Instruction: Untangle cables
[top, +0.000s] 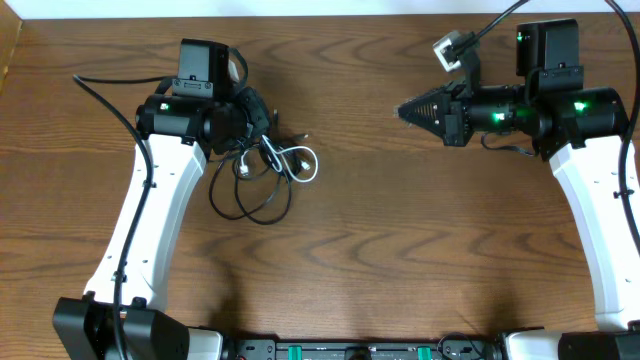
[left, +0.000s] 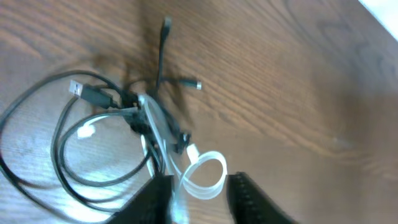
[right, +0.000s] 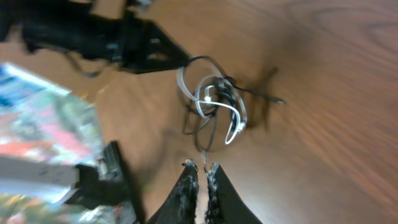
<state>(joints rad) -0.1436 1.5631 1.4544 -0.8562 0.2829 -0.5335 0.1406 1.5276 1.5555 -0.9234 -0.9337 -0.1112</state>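
Lying tangled on table, white cable and black cable, left hand spread above, right hand pressed together

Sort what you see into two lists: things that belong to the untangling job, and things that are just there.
Belongs to the job: white cable, black cable, left gripper, right gripper.
Just there: table, arm wires.
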